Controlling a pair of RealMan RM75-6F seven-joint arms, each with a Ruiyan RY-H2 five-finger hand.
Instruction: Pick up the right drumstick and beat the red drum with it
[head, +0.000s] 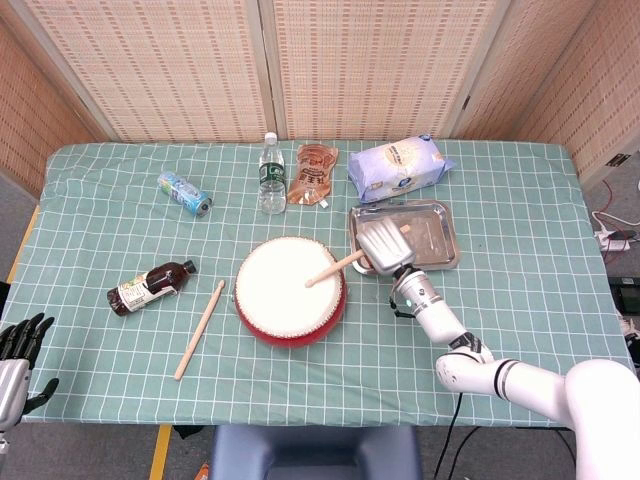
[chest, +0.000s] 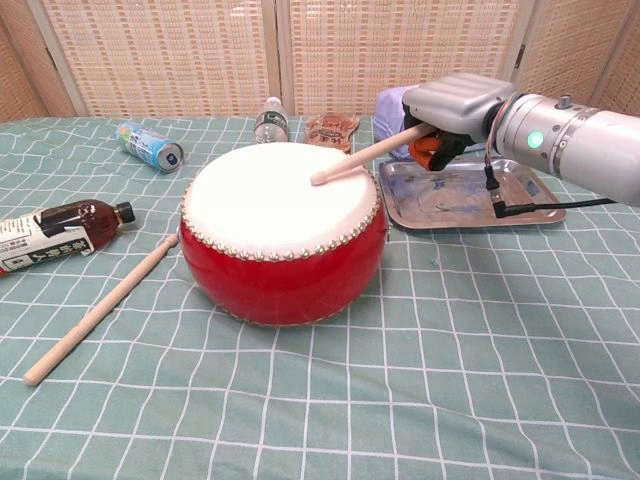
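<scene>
Right robot hand (chest: 437, 118) closed around the butt of the pale wooden drumstick with rounded tip (chest: 358, 157), upper right of the chest view. Tip down on the white skin of the round red drum with studded rim (chest: 283, 262), right of the skin's centre, so the beat seems to be at its contact point. Left robot hand (head: 17, 355) low at the left edge of the head view, dark fingers spread, holding nothing.

Possible troubles, as a judgement only:
- Smooth round stick held only at its end: could twist or slide out of the grip on a hard strike.
- Shallow shiny metal tray (chest: 520, 207) just under and beside the right robot hand: could be knocked on a low downstroke.
- Drum resting free on the green checked cloth of the tabletop (chest: 480, 330): could shift under an off-centre blow near the rim, with the cloth wrinkling.

Materials: taut, matte drum skin; glossy red curved shell; soft cloth with white grid lines. Second plain wooden stick (head: 200, 329) lying left of the drum, untouched, near a brown bottle with label (head: 151, 286) lying on its side.
</scene>
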